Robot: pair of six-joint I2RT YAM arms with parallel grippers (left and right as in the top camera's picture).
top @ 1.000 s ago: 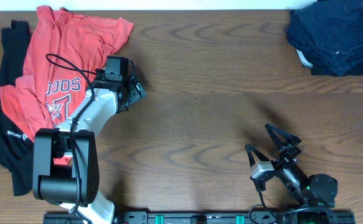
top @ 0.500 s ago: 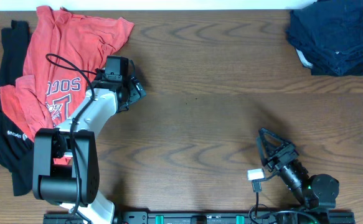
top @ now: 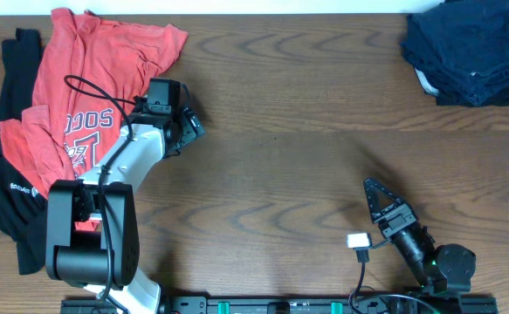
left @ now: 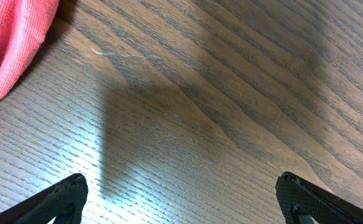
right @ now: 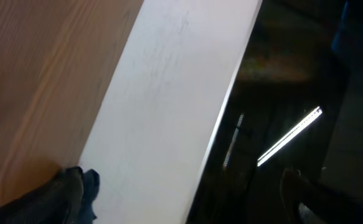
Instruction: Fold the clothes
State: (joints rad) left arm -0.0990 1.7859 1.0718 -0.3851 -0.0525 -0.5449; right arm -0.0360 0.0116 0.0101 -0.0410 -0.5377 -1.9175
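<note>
Wood grain fills most of the overhead view, and only my right gripper (top: 378,196) has changed there. In the last second it has swung round but stayed in about the same place, with jaws wide and holding nothing. The left gripper (top: 193,126) has not moved. It is spread wide over the bare brown wooden table (top: 306,131), and the crumpled red T-shirt with white lettering (top: 88,70) lies just behind its jaws, partly on a black garment (top: 10,205). The bundle of dark navy blue shorts (top: 468,52) lies well apart, far ahead of the right jaws.

In the left wrist view the fingertips stand far apart, with only table between them. The red cloth (left: 13,43) is outside the jaws, at the upper left.

The right wrist view points away over the table edge. A dark bluish lump at the lower left may be the shorts; I cannot tell.

I judge that the right arm is staying back, so the next grasp probably belongs to the left arm, on the shirt.
</note>
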